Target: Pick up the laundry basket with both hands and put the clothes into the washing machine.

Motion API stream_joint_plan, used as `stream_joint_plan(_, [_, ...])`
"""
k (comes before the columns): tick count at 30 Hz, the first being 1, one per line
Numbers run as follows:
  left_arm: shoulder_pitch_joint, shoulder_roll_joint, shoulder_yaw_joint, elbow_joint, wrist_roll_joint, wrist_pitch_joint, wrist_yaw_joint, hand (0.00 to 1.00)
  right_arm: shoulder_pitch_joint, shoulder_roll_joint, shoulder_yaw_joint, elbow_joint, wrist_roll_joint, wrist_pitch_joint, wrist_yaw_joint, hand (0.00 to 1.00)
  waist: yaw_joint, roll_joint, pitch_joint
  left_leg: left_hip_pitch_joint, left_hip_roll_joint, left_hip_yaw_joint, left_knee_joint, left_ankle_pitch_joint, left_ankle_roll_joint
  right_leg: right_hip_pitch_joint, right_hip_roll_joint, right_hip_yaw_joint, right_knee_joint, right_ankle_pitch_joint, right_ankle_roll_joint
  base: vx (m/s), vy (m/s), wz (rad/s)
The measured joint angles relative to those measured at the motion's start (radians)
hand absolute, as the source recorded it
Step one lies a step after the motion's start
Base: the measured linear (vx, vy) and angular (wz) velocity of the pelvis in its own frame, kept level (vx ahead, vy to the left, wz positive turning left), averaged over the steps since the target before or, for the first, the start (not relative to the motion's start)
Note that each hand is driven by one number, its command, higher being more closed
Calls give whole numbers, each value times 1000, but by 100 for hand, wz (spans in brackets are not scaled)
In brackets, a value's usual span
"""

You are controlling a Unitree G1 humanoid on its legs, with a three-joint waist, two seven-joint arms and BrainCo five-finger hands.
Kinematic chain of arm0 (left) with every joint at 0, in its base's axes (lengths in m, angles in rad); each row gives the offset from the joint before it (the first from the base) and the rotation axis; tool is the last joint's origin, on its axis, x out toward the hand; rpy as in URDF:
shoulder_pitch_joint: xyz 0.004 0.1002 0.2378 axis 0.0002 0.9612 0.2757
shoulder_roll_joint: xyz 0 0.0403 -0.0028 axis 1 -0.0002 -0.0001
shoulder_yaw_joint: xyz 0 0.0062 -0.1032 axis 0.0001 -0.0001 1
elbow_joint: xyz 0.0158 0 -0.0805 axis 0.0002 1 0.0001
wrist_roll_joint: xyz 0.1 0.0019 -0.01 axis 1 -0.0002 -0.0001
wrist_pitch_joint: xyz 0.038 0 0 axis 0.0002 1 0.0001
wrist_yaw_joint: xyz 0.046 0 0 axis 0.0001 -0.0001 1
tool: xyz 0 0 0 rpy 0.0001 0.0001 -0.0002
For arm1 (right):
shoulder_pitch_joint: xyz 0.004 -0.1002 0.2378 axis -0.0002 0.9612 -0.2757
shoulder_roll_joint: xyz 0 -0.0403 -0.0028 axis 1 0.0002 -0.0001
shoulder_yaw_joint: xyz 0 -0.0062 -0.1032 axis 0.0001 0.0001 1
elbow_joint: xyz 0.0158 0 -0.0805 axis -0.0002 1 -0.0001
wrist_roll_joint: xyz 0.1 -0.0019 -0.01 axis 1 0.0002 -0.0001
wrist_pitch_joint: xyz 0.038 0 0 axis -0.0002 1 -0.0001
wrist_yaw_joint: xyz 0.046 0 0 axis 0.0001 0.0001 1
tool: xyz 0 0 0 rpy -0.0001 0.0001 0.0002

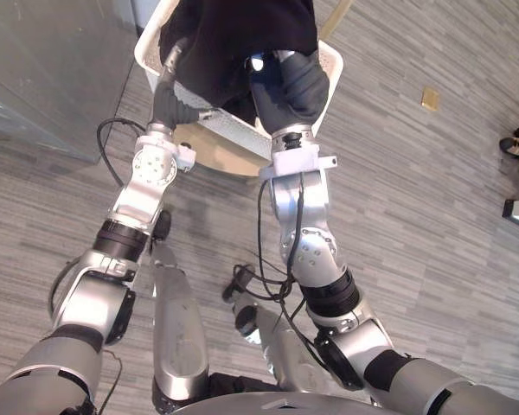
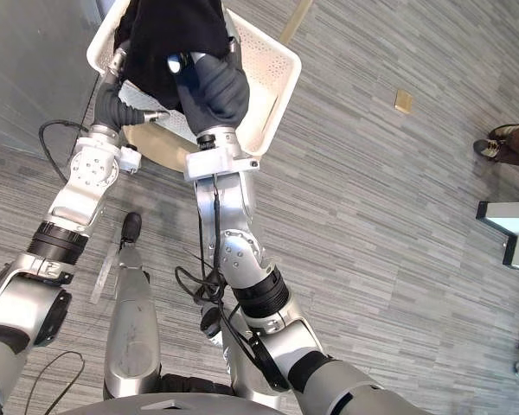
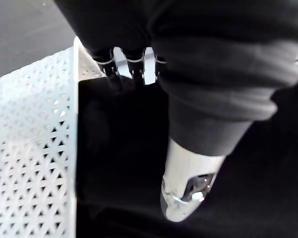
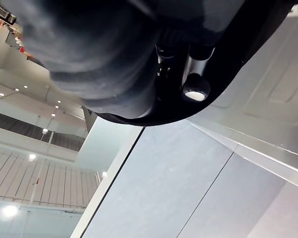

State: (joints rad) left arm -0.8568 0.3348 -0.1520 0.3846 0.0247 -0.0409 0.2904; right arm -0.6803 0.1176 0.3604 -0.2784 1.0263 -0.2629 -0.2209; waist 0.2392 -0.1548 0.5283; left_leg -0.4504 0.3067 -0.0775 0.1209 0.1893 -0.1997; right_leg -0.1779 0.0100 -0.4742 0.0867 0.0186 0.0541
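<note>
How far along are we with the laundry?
Done: the white laundry basket stands on a wooden stool. In hand: left hand at its rim, right hand holding up the black garment. Left: the garment is still over the basket; unloading it remains.

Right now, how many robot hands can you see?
2. The left hand is on the left of the white basket, the right hand at its near rim, both against the black clothes.

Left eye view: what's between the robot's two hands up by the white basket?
A black garment, held up by the right hand over the white laundry basket, fills the stretch between the left hand and the right hand; both eye views show it.
</note>
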Motion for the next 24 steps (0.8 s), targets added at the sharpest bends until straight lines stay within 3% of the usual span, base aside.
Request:
stream_joint_plan(12, [-121, -119, 59, 57, 31, 2, 52, 0, 10, 1, 118, -30, 70, -3, 40, 100, -13, 29, 18, -31, 2, -4, 121, -74, -1, 2, -13, -4, 48, -34, 2, 20, 21, -2])
stream_joint_plan(14, [-154, -114, -8, 115, 29, 2, 51, 0, 11, 1, 126, -30, 72, -7, 40, 100, -15, 40, 24, -41, 2, -6, 139, -85, -1, -1, -15, -5, 59, -42, 3, 18, 7, 0])
stream_joint_plan(18, [-253, -69, -339, 221, -23, 11, -67, 0, 41, 5, 138, -37, 75, -7, 41, 100, -12, 51, 28, -80, 3, -8, 203, -117, 3, -28, -23, -4, 91, -54, 6, 33, 28, -6])
stream_joint_plan(21, [-287, -70, -440, 281, -46, 23, -154, 0, 54, 7, 138, -37, 102, -6, 41, 100, -21, 59, 30, -92, 8, -3, 247, -144, 1, -36, -27, -4, 109, -56, 9, 32, 32, -16])
stream_joint_plan(24, [-291, -72, -482, 334, -62, 24, -167, 0, 54, 7, 148, -37, 117, -6, 44, 100, -27, 71, 29, -90, 15, 4, 248, -148, -2, -45, -33, -4, 128, -71, 7, 13, -9, -6])
